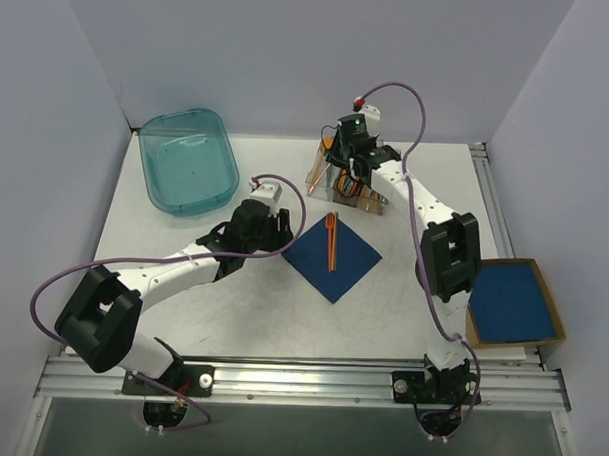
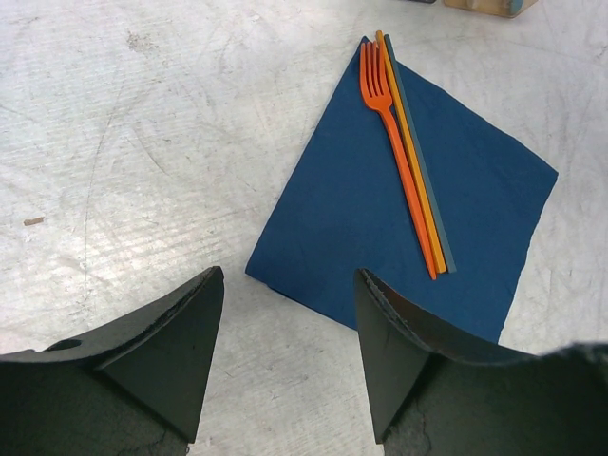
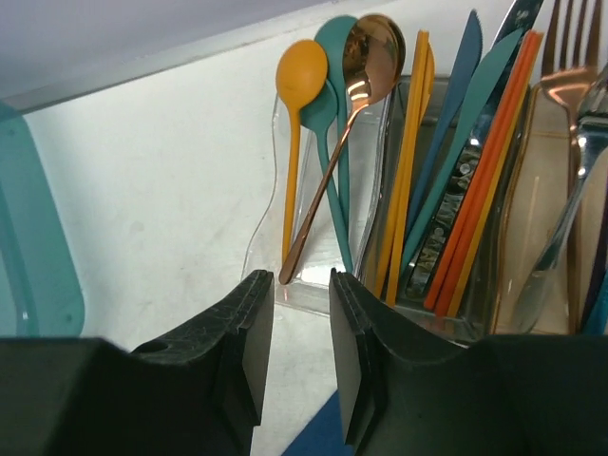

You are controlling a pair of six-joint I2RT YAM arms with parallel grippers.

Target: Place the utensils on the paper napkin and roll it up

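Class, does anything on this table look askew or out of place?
Nothing spilled or damaged. The dark blue paper napkin lies cornerwise to the table edges; the orange fork runs along its diagonal, tines at the far corner.

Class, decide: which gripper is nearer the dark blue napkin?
Left. The left gripper is at the napkin's left edge; the right gripper is beyond its far corner, at the cutlery holder.

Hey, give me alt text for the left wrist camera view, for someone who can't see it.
A dark blue paper napkin lies flat on a scuffed white table, with an orange fork and a slim yellow-orange utensil side by side across it. The left gripper, fingers apart and empty, frames the bottom of the view.
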